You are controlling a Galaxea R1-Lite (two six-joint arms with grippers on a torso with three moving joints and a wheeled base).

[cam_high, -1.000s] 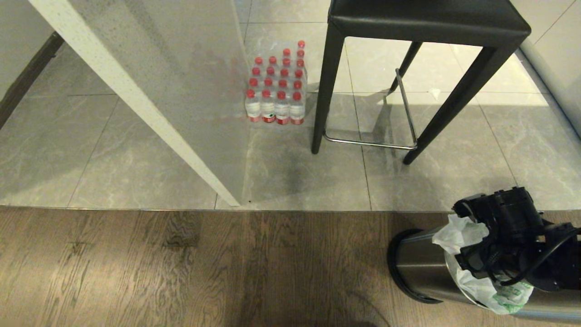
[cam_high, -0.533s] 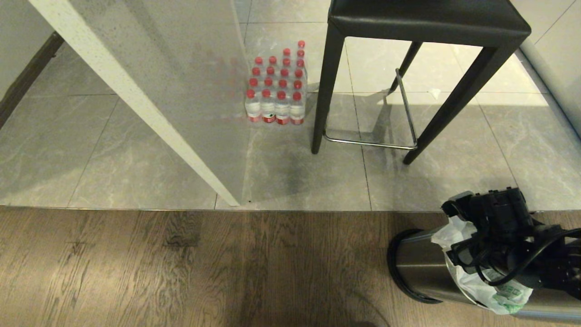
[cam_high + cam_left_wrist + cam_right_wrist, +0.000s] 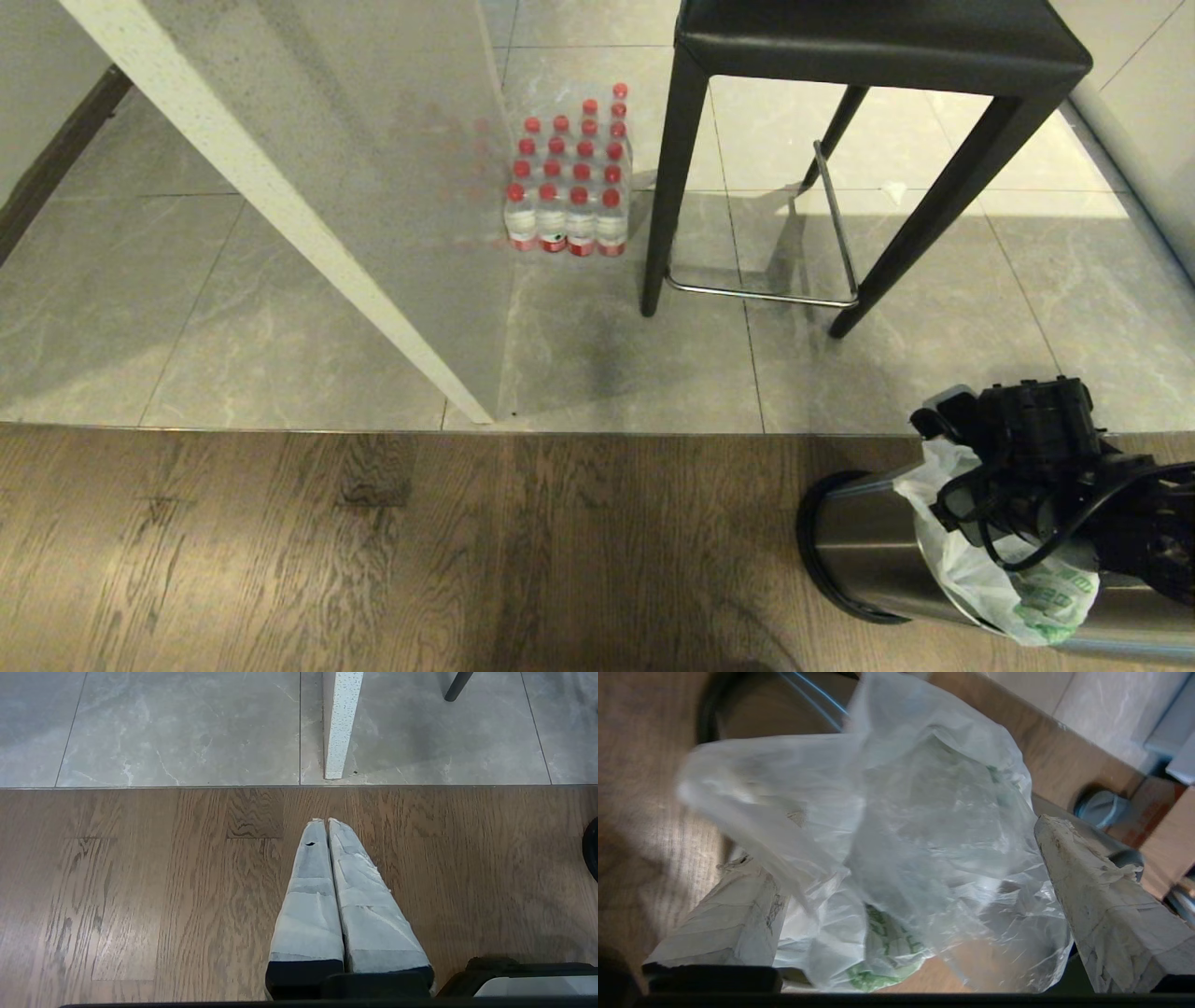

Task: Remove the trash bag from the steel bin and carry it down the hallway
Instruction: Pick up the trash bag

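Head view shows the steel bin (image 3: pixel 864 551) on the dark wood-plank floor (image 3: pixel 373 560), just short of the seam where the grey tiles (image 3: pixel 187 308) begin. The trash bag (image 3: pixel 990 579) is bunched over the bin's mouth, its green print showing. The right end effector (image 3: pixel 971 495) sits right above the bin, its body covering part of the rim. In the right wrist view its fingers (image 3: pixel 1101 905) stand wide apart with the bag's crumpled plastic between them, not clamped. Beyond the bin stand a black stool (image 3: pixel 878 56) and a pack of red-capped bottles (image 3: pixel 569 187). The left end effector (image 3: pixel 327 826) hangs over bare planks away from the bin, fingers pressed together.
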